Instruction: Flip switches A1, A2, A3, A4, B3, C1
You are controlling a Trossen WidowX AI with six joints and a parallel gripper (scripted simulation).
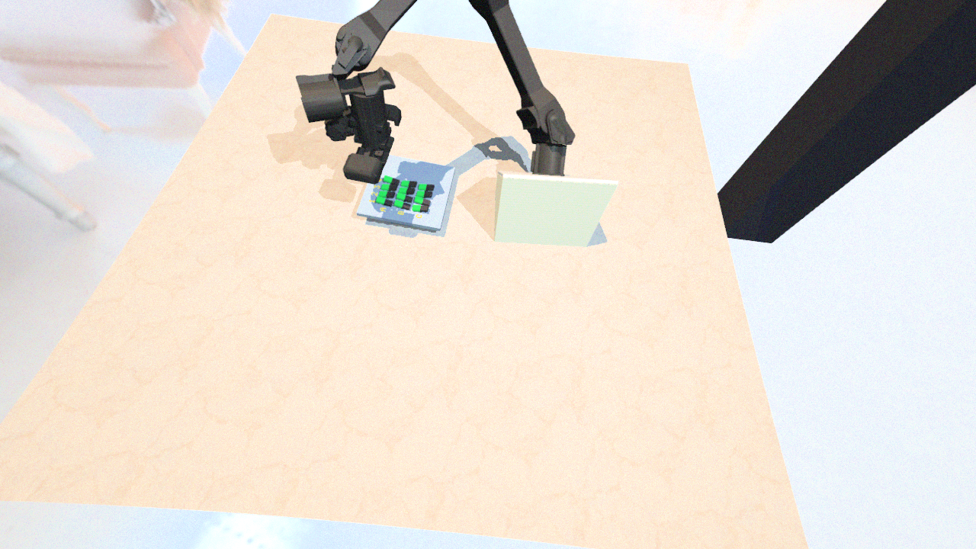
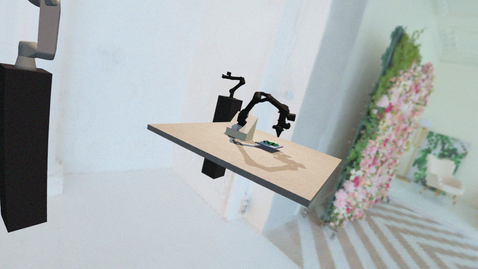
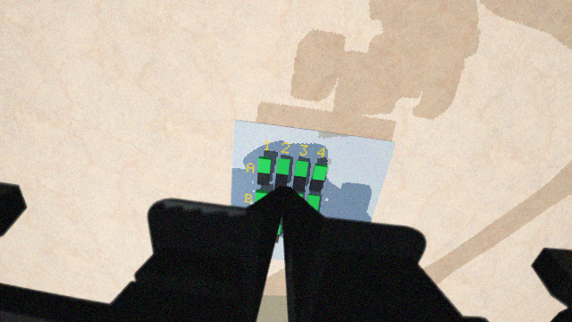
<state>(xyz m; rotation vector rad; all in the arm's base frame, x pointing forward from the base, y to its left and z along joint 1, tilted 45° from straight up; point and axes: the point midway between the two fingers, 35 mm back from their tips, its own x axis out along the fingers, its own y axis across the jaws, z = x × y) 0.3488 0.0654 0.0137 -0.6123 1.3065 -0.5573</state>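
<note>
Jaws clenched on nothing above the panel (image 3: 357,161), hiding rows below A, C labels unseen

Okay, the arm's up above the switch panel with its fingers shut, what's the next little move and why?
Probably shift sideways over another row A switch and come back down. The gripper is shut on nothing and hangs clear above the panel, its tip lined up near column 2. All four row A switches show, but which ends are raised is hard to tell, so I cannot say which is next.
</note>
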